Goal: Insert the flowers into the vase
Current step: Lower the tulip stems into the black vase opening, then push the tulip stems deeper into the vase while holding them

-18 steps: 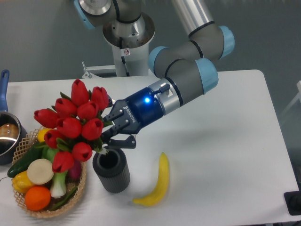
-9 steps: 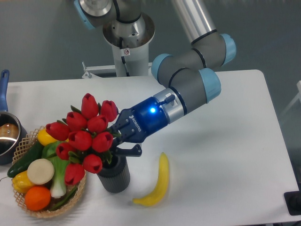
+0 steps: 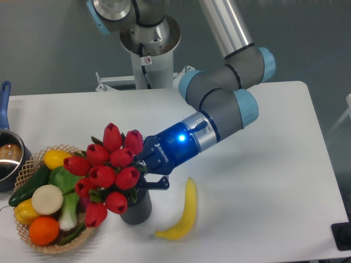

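- My fingers (image 3: pixel 147 176) are clamped around the stems of the flowers (image 3: pixel 109 171), low down where the green gathers, and I hold the bunch tilted toward the left.
- The red tulip heads fan out to the left of my wrist, a wide cluster with green leaves showing between them.
- The flowers sit right over the vase (image 3: pixel 137 208); the blooms hide its mouth, so I cannot tell how far the stems reach inside.
- Only the lower ribbed side of the dark grey vase shows beneath the bunch, standing upright on the white counter (image 3: pixel 263 181).
- One of my dark fingertips pokes out to the right of the stems, just above the vase's rim.
- A blue light glows on my wrist housing, just behind the fingers.
- A banana (image 3: pixel 183 211) lies on the counter just to the right of the vase, apart from it, its curve opening toward the left.
- A woven basket (image 3: pixel 33 244) sits to the left of the vase, and the lowest tulip heads hang over its right edge.
- The basket holds an orange, a lemon, a yellow pepper, a cucumber, a leek and a pale round slice.
- A pot (image 3: pixel 8 159) with a blue handle stands at the far left edge of the counter, partly cut off.
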